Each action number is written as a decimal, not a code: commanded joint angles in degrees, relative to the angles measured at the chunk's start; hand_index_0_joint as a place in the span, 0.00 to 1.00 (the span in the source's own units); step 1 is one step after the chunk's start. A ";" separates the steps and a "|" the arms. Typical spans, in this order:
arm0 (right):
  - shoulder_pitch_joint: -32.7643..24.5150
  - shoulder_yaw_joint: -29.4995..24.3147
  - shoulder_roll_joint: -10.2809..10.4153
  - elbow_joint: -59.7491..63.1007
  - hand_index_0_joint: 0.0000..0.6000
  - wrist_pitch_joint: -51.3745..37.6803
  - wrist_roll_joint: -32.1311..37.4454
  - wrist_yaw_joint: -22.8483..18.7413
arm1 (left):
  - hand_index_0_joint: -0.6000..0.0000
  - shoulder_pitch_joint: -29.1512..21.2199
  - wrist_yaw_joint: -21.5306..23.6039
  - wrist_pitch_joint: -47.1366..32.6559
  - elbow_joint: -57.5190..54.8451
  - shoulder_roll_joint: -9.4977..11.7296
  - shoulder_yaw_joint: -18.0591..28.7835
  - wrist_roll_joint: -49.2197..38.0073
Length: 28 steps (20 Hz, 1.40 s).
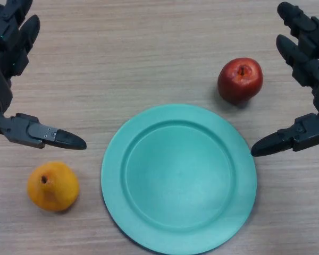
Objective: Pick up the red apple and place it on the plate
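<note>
A red apple stands upright on the wooden table, just beyond the upper right rim of the teal plate. The plate lies in the lower middle of the head view with nothing on it. My right hand hovers at the right edge, open, its fingers stretched out a short way right of the apple and its thumb pointing at the plate's right rim. It touches neither. My left hand is open at the left edge, fingers straight, thumb reaching toward the plate.
An orange fruit sits at the lower left, below my left thumb and left of the plate. Bare wooden tabletop stretches across the far side.
</note>
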 commanded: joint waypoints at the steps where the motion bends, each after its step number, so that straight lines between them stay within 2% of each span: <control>1: -2.13 -4.28 -1.98 -2.02 0.00 -9.03 -0.01 -1.55 | 1.00 -2.27 0.00 -8.21 -2.66 2.57 3.00 0.79; 4: -2.46 -4.74 -2.24 -1.03 0.00 -9.40 -0.02 -2.12 | 1.00 -2.19 -0.59 -6.56 -3.40 2.63 2.64 1.19; 6: -2.68 -5.28 -2.72 0.57 0.00 -10.63 0.26 -2.03 | 1.00 -1.73 -0.08 -7.45 -3.29 1.92 2.92 0.77; 8: -2.95 -5.00 -2.79 3.11 0.00 -12.63 -0.22 -2.40 | 1.00 -1.51 0.48 -4.15 -4.91 2.01 2.82 -0.34; 12: -6.97 -3.47 -2.75 13.71 0.00 -19.50 -2.74 -3.53 | 1.00 -0.25 -0.85 -0.23 -6.06 1.99 3.32 -1.72; 14: -9.50 -2.38 -2.41 18.81 0.00 -20.48 -3.57 -5.03 | 1.00 0.94 -0.72 1.02 -5.84 1.19 4.67 -3.01; 16: -12.95 -1.05 -1.97 25.26 0.00 -23.23 -4.97 -6.22 | 1.00 1.26 -0.19 0.61 -4.99 1.71 6.06 -3.96; 19: -19.67 1.10 -0.98 40.66 0.00 -33.93 -11.33 -10.31 | 1.00 1.73 0.71 -2.13 -4.02 2.39 7.56 -4.01; 21: -22.90 2.11 -0.26 48.58 0.00 -37.46 -13.82 -12.00 | 1.00 1.93 0.94 -2.22 -4.45 3.00 8.87 -4.83; 28: -32.32 3.31 3.25 69.73 0.00 -44.56 -15.02 -17.21 | 1.00 2.36 1.60 -2.66 -4.83 3.78 10.66 -6.79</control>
